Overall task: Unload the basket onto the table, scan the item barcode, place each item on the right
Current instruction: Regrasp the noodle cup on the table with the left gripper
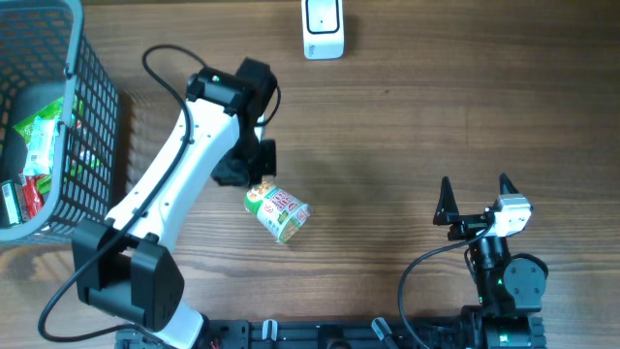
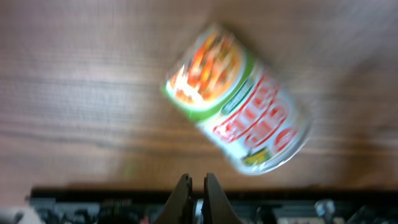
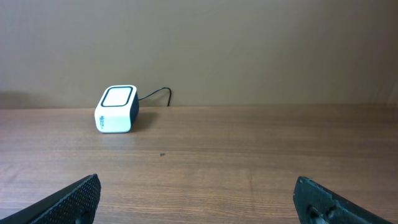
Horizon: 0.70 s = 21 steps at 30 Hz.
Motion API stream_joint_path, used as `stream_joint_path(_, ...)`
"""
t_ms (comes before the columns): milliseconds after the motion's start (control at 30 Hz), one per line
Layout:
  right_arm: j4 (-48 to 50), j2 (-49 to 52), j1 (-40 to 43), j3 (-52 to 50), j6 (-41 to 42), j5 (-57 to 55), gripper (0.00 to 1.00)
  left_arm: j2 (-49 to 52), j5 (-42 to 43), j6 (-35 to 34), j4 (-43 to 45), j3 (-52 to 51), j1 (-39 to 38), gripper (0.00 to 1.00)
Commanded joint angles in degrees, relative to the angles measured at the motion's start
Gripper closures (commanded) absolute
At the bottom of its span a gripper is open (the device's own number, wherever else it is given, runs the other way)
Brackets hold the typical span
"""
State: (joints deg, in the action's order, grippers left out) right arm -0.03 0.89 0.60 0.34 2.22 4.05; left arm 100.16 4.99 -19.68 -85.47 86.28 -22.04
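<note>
Overhead first: the cup is lying on its side on the table, a bit toward 7 o'clock from the middle. The left tool sits just off the cup's 11 o'clock end, and I can't tell if it's touching. The scanner is way up at 12 o'clock, well apart from the cup. A basket with a few packets is over at 9 o'clock. The right tool is parked at 4 o'clock.

Left wrist view: blurry, but the left tool's fingers are pinched right together with nothing between them. The cup lies loose on the wood ahead, toward 1 o'clock.

Right wrist view: the right tool is spread wide and empty, looking at the scanner at about 10 o'clock.

So I'd say the job is the pick-up, and it isn't done. My take: open the left tool wide, line it up across the cup's round body around the middle, then close gently because it'll roll. I can't spot the barcode anywhere here, so plan on turning the cup once it's in front of the scanner's window.
</note>
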Motion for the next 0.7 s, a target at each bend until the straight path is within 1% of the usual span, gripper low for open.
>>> stream_joint_path(0,0.15,-0.35,0.17,-0.04,-0.70,-0.09,0.00,0.35,2.16,-0.04,-3.34,-2.82,-1.68,0.96)
stream_joint_path(133,0.15,-0.35,0.17,-0.04,-0.72,-0.09,0.00,0.35,2.25,-0.22,-4.13,-7.26,-6.12,0.96)
stream_joint_path(233,0.15,-0.35,0.17,-0.04,-0.70,-0.09,0.00,0.35,3.17,-1.01,-1.97,-12.41,-10.60,0.96)
stream_joint_path(300,0.15,-0.35,0.17,-0.04,-0.68,-0.09,0.00,0.35,3.30,-3.48,0.74,-16.04,-13.70,0.96)
stream_joint_path(433,0.15,-0.35,0.17,-0.04,-0.68,-0.09,0.00,0.35,3.37,-8.79,10.97,-21.40,-18.78,0.96)
stream_joint_path(567,0.15,-0.35,0.17,-0.04,-0.72,-0.09,0.00,0.35,3.28,-10.82,19.96,-21.51,-20.35,0.96)
stream_joint_path(600,0.15,-0.35,0.17,-0.04,-0.68,-0.09,0.00,0.35,3.28,-11.06,23.56,-21.51,-20.35,0.94)
stream_joint_path(633,0.15,-0.35,0.17,-0.04,-0.70,-0.09,0.00,0.35,3.28,-11.06,25.83,-21.51,-20.33,0.85)
stream_joint_path(667,0.15,-0.35,0.17,-0.04,-0.68,-0.09,0.00,0.35,2.93,-11.06,29.81,-21.51,-20.33,0.82)
